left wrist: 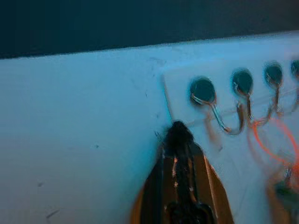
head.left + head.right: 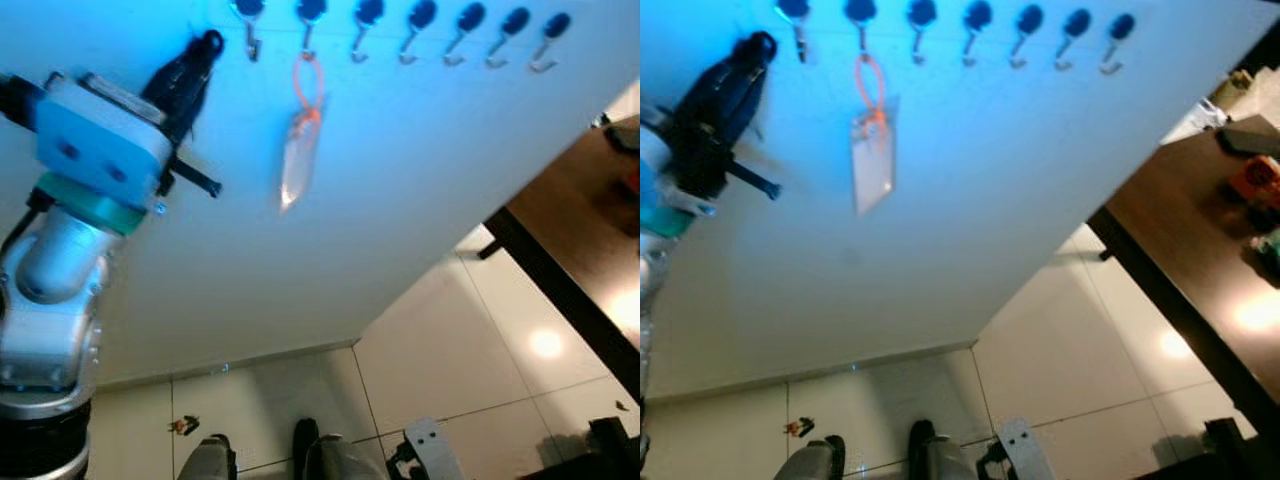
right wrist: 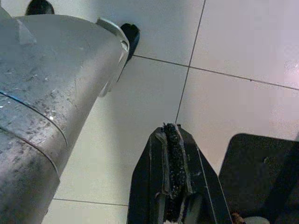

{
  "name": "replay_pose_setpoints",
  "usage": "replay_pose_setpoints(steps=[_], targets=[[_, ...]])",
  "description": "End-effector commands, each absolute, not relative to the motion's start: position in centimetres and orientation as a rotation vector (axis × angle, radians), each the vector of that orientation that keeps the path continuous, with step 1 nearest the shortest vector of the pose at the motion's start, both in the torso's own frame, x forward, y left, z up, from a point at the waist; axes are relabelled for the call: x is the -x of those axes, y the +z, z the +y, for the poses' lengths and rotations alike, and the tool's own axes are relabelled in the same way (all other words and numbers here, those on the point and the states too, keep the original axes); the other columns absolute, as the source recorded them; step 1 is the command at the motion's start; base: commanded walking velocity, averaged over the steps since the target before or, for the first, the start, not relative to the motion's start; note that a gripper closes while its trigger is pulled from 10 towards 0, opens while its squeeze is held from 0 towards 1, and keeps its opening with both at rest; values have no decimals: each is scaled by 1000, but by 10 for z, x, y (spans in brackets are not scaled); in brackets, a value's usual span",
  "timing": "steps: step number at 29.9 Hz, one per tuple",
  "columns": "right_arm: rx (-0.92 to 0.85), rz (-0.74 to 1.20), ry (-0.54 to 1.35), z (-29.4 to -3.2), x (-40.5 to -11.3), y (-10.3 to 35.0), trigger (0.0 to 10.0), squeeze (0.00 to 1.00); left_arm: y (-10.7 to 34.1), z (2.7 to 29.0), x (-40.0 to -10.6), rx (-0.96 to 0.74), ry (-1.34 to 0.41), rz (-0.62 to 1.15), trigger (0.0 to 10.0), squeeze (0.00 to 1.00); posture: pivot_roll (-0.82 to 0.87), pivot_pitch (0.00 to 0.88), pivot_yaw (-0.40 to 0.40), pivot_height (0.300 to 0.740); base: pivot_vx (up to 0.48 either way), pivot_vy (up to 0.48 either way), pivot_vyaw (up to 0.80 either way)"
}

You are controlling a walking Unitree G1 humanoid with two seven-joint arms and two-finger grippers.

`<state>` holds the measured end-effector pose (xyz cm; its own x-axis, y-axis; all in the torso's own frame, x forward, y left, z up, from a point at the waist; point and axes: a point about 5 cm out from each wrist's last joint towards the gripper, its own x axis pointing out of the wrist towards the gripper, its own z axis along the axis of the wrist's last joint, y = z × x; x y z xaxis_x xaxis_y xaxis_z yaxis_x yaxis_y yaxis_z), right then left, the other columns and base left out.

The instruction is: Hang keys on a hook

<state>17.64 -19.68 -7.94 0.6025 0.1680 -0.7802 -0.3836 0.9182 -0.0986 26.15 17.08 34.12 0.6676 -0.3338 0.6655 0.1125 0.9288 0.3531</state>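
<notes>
With the keys (image 2: 301,150) hanging by an orange loop on the second hook (image 2: 308,40), the left gripper (image 2: 205,50), fingers pressed together and empty, is hovering beside the rack, so retraction is judged next.

A tag (image 2: 298,160) on an orange loop (image 2: 308,85) hangs from the second hook (image 2: 309,25) in a wall row. The left gripper (image 2: 207,45), fingers together, is raised just left of the first hook (image 2: 250,25).
</notes>
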Motion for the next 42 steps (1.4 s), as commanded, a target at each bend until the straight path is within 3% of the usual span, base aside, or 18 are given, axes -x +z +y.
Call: replay_pose_setpoints(steps=[1,3,5,8,10,12,19,23,29,32,35,41,42], targets=[[268,920,314,-202,-164,-85,10000,0,357,184,-257,-217,-204,-852,10000,0,65,209,-101,740,0,0,0],[267,918,315,-201,-164,-85,10000,0,359,186,-260,-243,-182,-856,10000,0,66,210,-99,740,0,0,0],[265,914,317,-199,-166,-85,10000,0,361,188,-263,-459,-85,-890,10000,0,65,212,-95,740,0,0,0],[263,912,317,-199,-166,-84,10000,0,360,186,-264,-559,-68,-899,10000,0,66,211,-93,740,0,0,0],[260,913,316,-198,-165,-85,10000,0,355,181,-268,-845,3,-919,10000,0,68,214,-90,740,0,0,0],[258,918,317,-197,-163,-86,10000,0,352,178,-270,-902,55,-931,10000,0,67,216,-88,740,0,0,0],[253,928,312,-198,-158,-88,10000,0,359,175,-265,-832,214,-993,10000,0,58,222,-82,740,0,0,0],[251,929,311,-198,-157,-88,10000,0,359,175,-268,-713,205,-976,10000,0,59,224,-80,740,0,0,0],[249,930,310,-198,-156,-89,10000,0,355,176,-273,-704,183,-956,10000,0,60,225,-81,740,0,0,0],[248,929,309,-198,-156,-89,10000,0,360,182,-268,-516,115,-961,10000,0,58,226,-80,740,0,0,0],[248,929,309,-198,-156,-89,10000,0,363,185,-265,-477,116,-970,10000,0,58,226,-80,740,0,0,0],[248,932,309,-197,-155,-89,10000,0,366,190,-259,-452,168,-997,10000,0,62,229,-79,740,0,0,0],[248,933,313,-196,-155,-89,10000,0,371,189,-249,-578,274,-1090,10000,0,69,231,-81,740,0,0,0]])
